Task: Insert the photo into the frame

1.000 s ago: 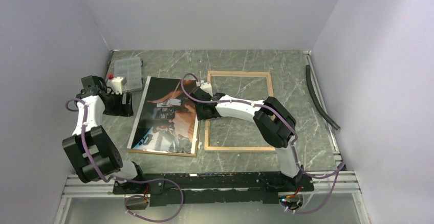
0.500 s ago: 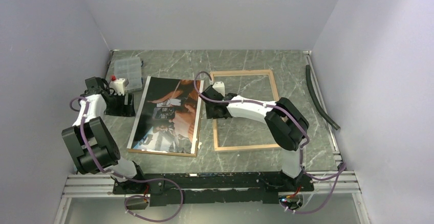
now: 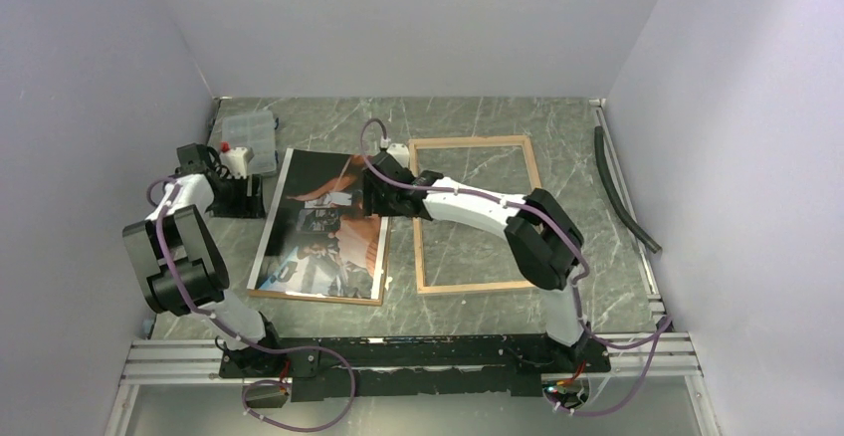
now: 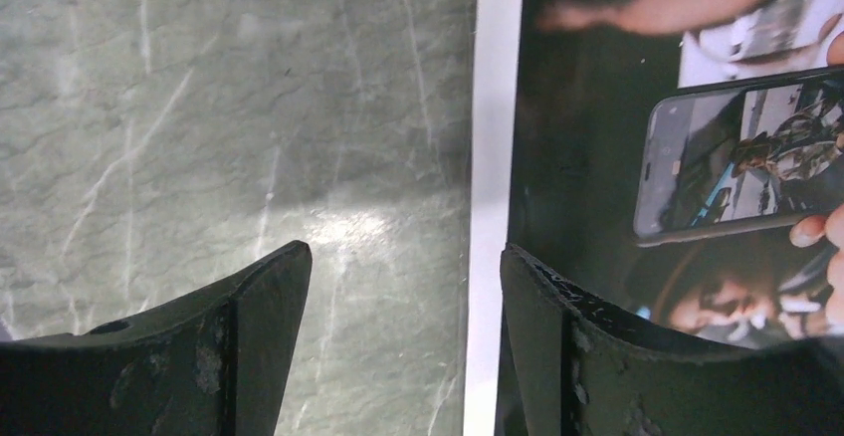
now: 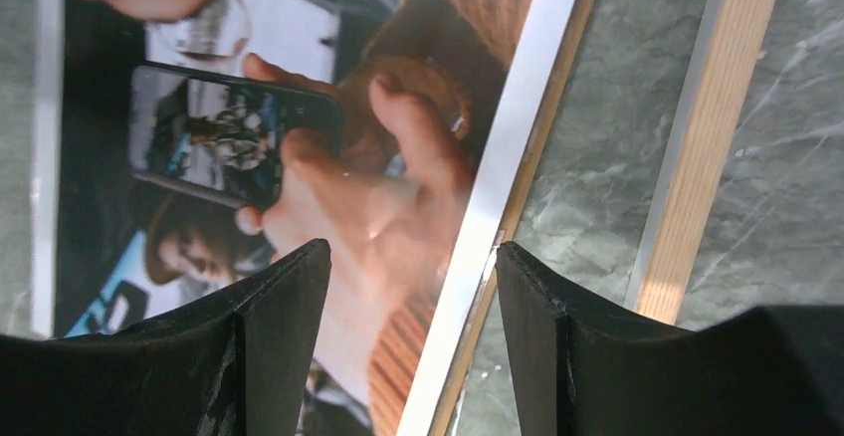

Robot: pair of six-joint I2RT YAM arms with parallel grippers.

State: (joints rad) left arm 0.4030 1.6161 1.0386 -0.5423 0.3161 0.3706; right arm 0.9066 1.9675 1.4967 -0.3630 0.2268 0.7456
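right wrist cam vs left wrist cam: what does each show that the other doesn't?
Right wrist only: the frame, its light wood rail lying beside the right edge of the photo, with a strip of table between them.
Left wrist only: the photo's left white border with a broad stretch of marble beside it; no frame there.
Both: the photo's phone-in-hand picture, the table, and an open, empty gripper, right gripper and left gripper, each with a photo edge in its gap.
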